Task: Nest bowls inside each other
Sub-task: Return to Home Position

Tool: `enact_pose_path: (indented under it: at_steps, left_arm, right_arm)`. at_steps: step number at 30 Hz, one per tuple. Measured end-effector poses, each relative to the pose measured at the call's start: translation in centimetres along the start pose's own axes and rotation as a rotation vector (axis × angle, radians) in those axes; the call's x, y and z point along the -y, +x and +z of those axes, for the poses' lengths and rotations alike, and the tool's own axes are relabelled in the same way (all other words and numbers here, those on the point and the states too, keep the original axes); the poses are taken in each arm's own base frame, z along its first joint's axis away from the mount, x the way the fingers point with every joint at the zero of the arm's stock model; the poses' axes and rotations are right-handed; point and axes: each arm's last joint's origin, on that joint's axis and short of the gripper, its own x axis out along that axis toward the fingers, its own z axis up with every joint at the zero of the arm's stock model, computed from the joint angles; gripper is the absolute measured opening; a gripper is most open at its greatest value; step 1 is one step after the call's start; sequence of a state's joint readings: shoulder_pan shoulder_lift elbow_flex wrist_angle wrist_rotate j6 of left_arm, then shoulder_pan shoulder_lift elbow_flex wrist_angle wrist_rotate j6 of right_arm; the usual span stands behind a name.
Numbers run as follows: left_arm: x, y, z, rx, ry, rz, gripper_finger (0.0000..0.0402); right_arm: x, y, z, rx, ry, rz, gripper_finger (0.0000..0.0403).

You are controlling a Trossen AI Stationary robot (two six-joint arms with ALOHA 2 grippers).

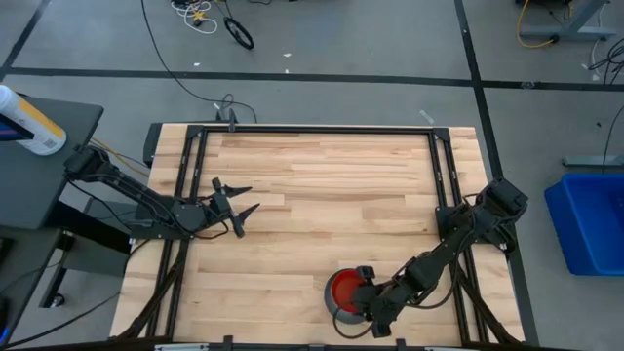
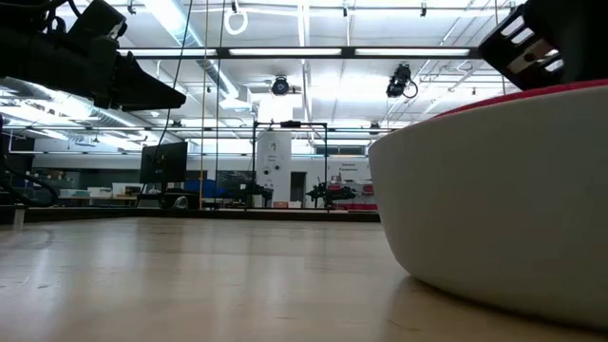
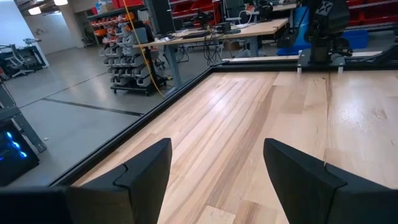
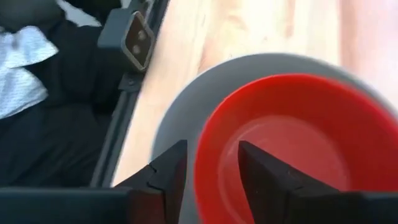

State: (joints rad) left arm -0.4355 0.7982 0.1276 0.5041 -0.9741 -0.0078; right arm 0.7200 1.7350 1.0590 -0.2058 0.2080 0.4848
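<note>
A red bowl [image 4: 298,137] sits nested inside a slightly larger pale grey bowl [image 4: 186,106], which rests on its base near the table's front edge, right of centre [image 1: 343,314]. In the low view the grey bowl [image 2: 494,209] fills the right side, with the red rim [image 2: 532,95] just above it. My right gripper [image 4: 212,168] is open and slants down over the red bowl's near rim. One finger stands outside that rim and one inside, with a gap showing on each side. My left gripper [image 1: 244,200] waits open at the table's left, pointing level, with nothing between its fingers [image 3: 217,180].
A black metal frame [image 1: 312,129] runs around the wooden tabletop, and its rail passes close beside the bowls [image 4: 134,37]. Bare wood [image 1: 331,195] lies between the two arms. A blue bin [image 1: 590,219] stands on the floor off the table's right side.
</note>
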Motion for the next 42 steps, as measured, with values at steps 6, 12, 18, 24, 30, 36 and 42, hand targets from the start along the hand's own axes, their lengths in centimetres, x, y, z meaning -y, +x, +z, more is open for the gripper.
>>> enact_pose_path:
  at_steps: [6,12,18,24,30,36,42]
  left_arm:
    - [0.0,0.0,0.0,0.0,-0.001,0.0,0.0261]
    - [0.0,0.0,0.0,-0.001,0.001,0.0,0.0261]
    - [0.0,0.0,-0.2,-0.01,0.007,-0.011,0.0261]
    - [0.0,0.0,-0.2,-0.012,0.005,-0.018,0.0261]
    - [0.1,0.0,-0.2,-0.012,0.019,-0.019,0.0261]
    - [0.2,0.0,-0.4,-0.027,0.049,-0.069,0.0261]
    - [0.2,0.0,-0.7,-0.046,0.004,-0.06,0.0261]
  right_arm:
    - [-0.6,-1.8,2.7,0.14,-0.16,-0.072,0.0153]
    - [-0.4,-8.0,5.0,0.326,-0.311,-0.084,0.0153]
    - [1.1,-14.2,3.1,0.489,-0.391,-0.061,0.0153]
    - [5.2,-16.9,-3.1,0.67,-0.378,-0.035,0.0136]
    - [9.7,-17.1,-10.5,0.811,-0.272,-0.011,0.0116]
    - [12.1,-15.6,-15.1,0.888,-0.215,-0.037,0.0109]
    - [12.7,-14.9,-16.6,0.895,-0.199,-0.021,0.0108]
